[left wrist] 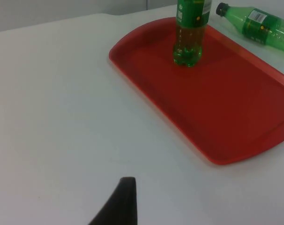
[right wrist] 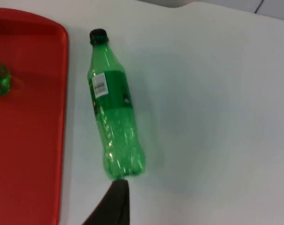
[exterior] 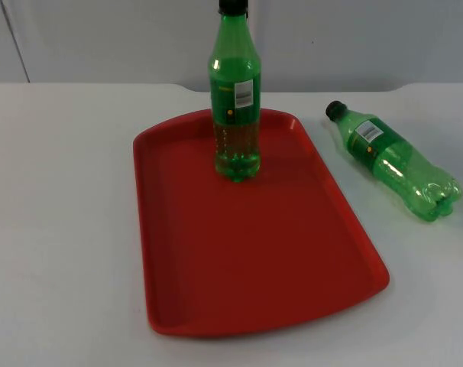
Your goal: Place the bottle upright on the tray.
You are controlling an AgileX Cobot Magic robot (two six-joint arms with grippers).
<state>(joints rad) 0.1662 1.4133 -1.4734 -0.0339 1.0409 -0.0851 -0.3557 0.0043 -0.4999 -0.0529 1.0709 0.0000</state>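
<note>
While one green bottle (exterior: 235, 115) already stood upright on the red tray (exterior: 262, 260), the second bottle (exterior: 396, 160) lay on the table just beside it, so the right gripper (right wrist: 115, 206), whose opening I could not tell, seemingly needed to grasp it next.

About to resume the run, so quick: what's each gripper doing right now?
Left gripper: cannot be told, holds nothing, over bare table.
Right gripper: cannot be told, just behind the lying bottle.
</note>
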